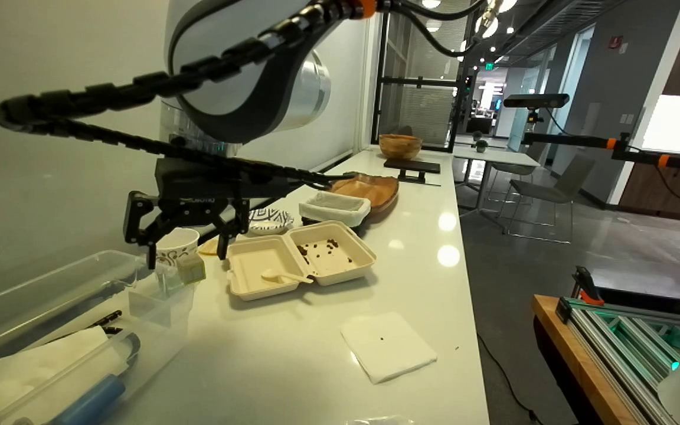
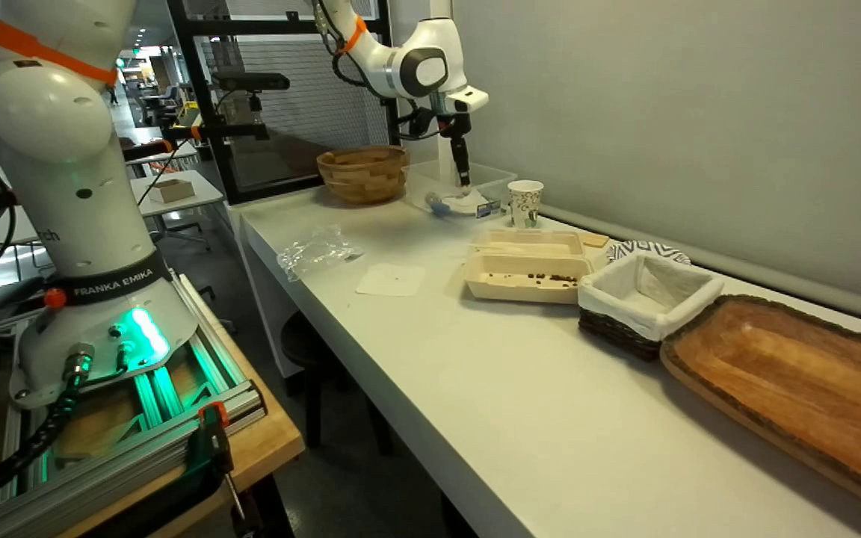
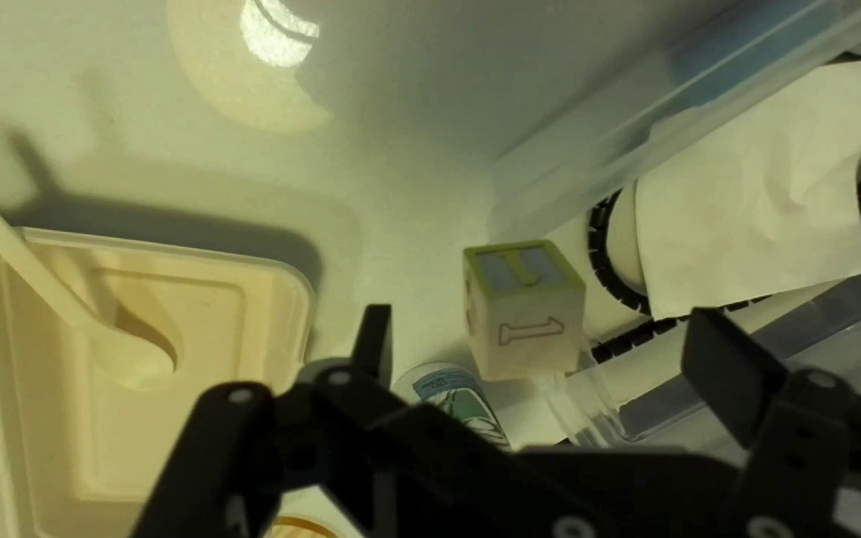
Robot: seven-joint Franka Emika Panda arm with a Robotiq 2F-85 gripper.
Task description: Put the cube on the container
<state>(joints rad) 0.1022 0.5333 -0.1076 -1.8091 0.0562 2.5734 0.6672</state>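
Observation:
The small pale wooden cube [image 3: 524,321] has a green-edged top face and a letter outline on its side. In the wrist view it shows between my open fingers [image 3: 542,329], with gaps on both sides. In an exterior view the cube [image 1: 191,270] is below my gripper [image 1: 186,258], at the corner of the clear plastic container [image 1: 166,339]. I cannot tell whether it rests on the rim or is in the air. In an exterior view my gripper [image 2: 464,181] is over the clear container [image 2: 501,175], with a small pale spot at its tip.
A patterned paper cup [image 1: 177,245] stands beside the container. An open beige box [image 1: 263,265] holds a spoon and dark bits. A lined basket [image 2: 647,291], a wooden tray [image 2: 797,373], a napkin [image 1: 387,345] and a clear bag [image 2: 318,250] are on the table.

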